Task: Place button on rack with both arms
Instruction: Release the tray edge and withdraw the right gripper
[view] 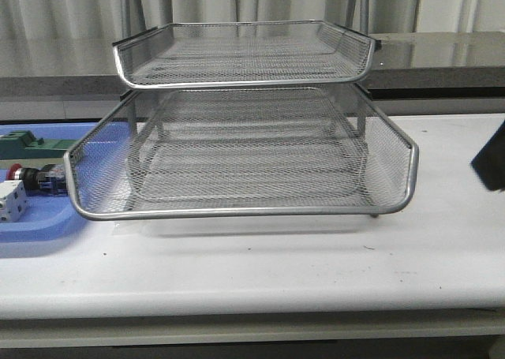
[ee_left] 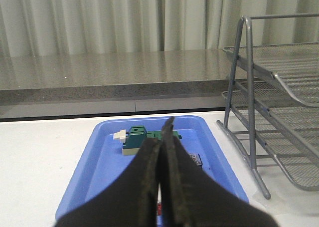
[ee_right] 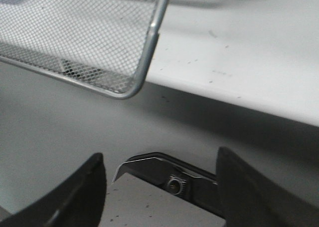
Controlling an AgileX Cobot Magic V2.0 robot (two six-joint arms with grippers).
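Nearest in the left wrist view, the left gripper (ee_left: 162, 152) has its jaws pressed together with nothing between them, poised above the blue tray (ee_left: 97, 159). In the right wrist view, the right gripper (ee_right: 162, 187) has its jaws spread wide and empty over the floor in front of the white bench (ee_right: 259, 47), just off a rounded corner of the rack (ee_right: 144, 62); the front view shows only a dark edge of that arm at the right border.

Further out, the rack (view: 237, 170) stands mid-bench — two mesh trays show plainly, both bare. Just left of it lies the tray (view: 39, 229), where the button (view: 33, 177) rests on its side, red head pointing away from the rack and blue rear block toward it. A white block (view: 11, 201) sits just in front of the button, a green block (view: 31, 144) behind.

Beyond the bench — a grey ledge (ee_left: 99, 75) and pale curtains (ee_left: 99, 17).
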